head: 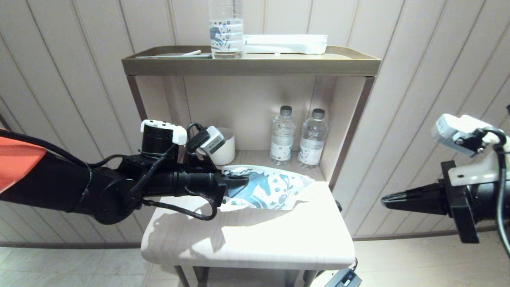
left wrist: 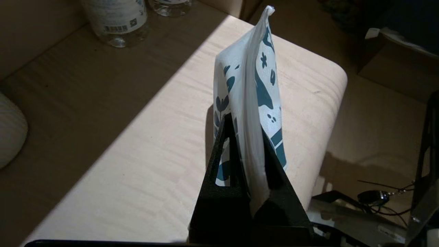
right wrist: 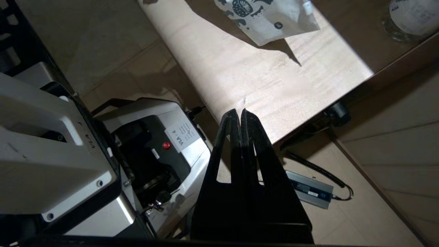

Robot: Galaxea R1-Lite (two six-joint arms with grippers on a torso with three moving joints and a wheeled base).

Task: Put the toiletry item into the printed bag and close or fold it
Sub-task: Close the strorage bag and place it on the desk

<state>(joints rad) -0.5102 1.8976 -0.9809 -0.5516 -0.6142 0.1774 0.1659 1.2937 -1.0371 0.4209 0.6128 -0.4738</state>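
Note:
The printed bag (head: 275,187) (left wrist: 253,79), white with dark teal horse and motifs, is held a little above the light wooden table (head: 247,239) at its back. My left gripper (head: 239,184) (left wrist: 245,120) is shut on the bag's left end, with its edge pinched between the fingers. One corner of the bag (right wrist: 274,17) shows in the right wrist view. A slim white stick, the toiletry item (head: 191,53), lies on the top tray at the left. My right gripper (head: 384,201) (right wrist: 240,111) hangs shut and empty off the table's right side.
On the top tray (head: 350,59) stand a clear horse-print bottle (head: 226,34) and a long white packet (head: 285,43). Two water bottles (head: 283,135) (head: 313,137) and a white cup (head: 226,149) fill the alcove behind the bag. A power adapter (right wrist: 310,193) lies on the floor.

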